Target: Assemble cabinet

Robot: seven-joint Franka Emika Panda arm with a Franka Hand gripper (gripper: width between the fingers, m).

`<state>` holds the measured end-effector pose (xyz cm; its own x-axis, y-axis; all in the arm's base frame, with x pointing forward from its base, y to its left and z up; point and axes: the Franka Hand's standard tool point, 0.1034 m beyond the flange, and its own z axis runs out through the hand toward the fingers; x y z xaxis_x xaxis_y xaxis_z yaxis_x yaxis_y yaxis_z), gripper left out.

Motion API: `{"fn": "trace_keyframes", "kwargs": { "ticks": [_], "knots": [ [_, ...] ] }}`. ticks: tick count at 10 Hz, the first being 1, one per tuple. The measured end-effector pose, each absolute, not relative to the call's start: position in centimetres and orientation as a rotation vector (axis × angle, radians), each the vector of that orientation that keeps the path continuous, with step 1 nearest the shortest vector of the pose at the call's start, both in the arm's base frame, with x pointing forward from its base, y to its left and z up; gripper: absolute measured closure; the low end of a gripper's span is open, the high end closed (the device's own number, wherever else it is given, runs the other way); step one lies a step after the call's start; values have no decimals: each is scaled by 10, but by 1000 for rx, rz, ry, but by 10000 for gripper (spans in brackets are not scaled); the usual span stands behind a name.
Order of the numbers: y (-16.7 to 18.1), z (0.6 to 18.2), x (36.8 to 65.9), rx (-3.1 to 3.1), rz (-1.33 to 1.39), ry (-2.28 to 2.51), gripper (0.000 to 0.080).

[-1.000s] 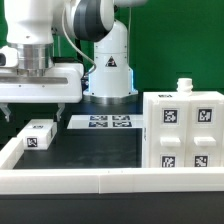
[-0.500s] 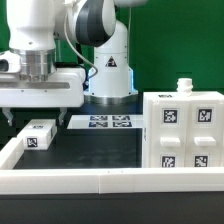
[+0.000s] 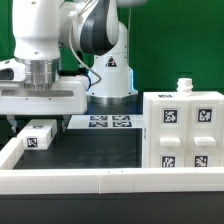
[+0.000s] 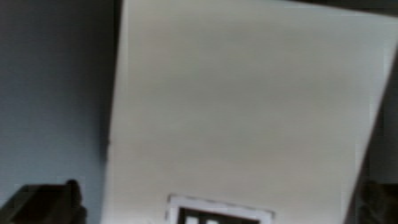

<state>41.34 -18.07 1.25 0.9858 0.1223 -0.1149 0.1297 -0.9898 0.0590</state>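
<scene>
- Green backdrop [image 3: 170, 40] behind, black table [image 3: 100, 150] with a white rail [image 3: 100, 182] running around it.
- Cabinet [image 3: 185, 130] stands on the exterior view's right, upright, with its tagged drawer blocks facing the camera. A little white knob piece [image 3: 183, 87] sits on its top.
- Gripper [image 3: 37, 122] hangs at the exterior view's left, so the cabinet is well apart from it, with the marker board [image 3: 100, 122] lying between them further back.
- Fingers [image 3: 10, 124] are spread wide, one on each side of a small block [image 3: 38, 138] just under the gripper. They don't touch it yet.
- Hard to see: the cabinet's bottom is hidden behind the front rail, and its right side runs off the frame edge.
- The arm's top is cut off too.
- Wrist view is pretty blurry: a white face [image 4: 231, 110] fills most of the gap between the two dark fingertips, and its tag [image 4: 222, 212] is chopped by the frame edge. Can't say for sure which part that is.
</scene>
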Motion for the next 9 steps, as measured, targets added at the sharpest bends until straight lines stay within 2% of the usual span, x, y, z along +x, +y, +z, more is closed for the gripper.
{"fn": "trace_keyframes", "kwargs": {
  "ticks": [1, 2, 9],
  "knots": [
    [-180, 13, 414, 3064, -170, 196, 166],
    [-181, 13, 414, 3064, -168, 200, 238],
    [-179, 16, 416, 3065, -164, 206, 238]
  ]
}}
